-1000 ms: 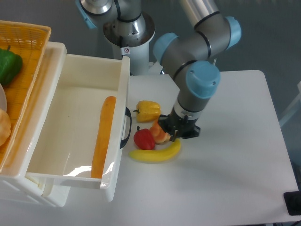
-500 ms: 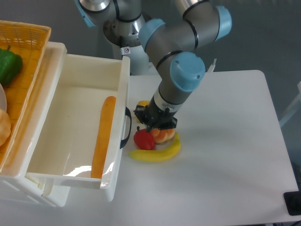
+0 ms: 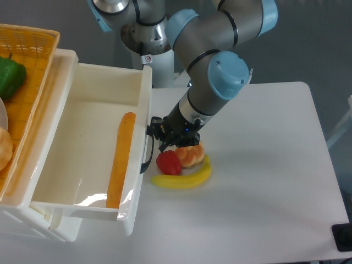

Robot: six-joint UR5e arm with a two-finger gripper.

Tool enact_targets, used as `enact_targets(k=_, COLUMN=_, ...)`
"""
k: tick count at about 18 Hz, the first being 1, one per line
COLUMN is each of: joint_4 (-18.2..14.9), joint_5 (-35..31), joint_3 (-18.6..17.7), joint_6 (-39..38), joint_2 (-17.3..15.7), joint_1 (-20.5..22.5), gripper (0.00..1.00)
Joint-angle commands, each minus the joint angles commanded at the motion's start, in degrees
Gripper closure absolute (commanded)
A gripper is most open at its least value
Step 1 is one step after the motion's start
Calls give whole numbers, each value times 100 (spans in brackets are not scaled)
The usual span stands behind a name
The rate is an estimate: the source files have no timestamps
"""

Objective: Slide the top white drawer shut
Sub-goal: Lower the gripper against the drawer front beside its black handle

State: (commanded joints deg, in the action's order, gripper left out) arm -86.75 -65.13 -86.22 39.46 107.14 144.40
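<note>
The top white drawer (image 3: 88,118) stands pulled far out of the cabinet, glossy and deep. A long orange baguette-like stick (image 3: 121,159) lies inside along its front wall. Its black curved handle (image 3: 147,149) faces right on the drawer front. My gripper (image 3: 159,135) hangs well above the table just right of the handle, close to it or touching it. Its fingers are dark and seen from above, so I cannot tell whether they are open or shut.
A red pepper (image 3: 168,163), a peach-coloured fruit (image 3: 190,155) and a yellow banana (image 3: 184,177) lie on the table right below the gripper. An orange wicker basket (image 3: 30,66) with a green pepper (image 3: 10,77) sits on the cabinet top at left.
The gripper has swept left across the table, from right of the fruit pile to the drawer's handle. It now covers the yellow pepper seen earlier. The drawer has not moved.
</note>
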Motion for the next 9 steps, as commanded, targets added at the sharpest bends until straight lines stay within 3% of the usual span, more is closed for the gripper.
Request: enact_targets(k=9, joint_4=9, joint_5=70, joint_3=-9, joint_6=0, joint_2=140, joint_1=44, gripper=100)
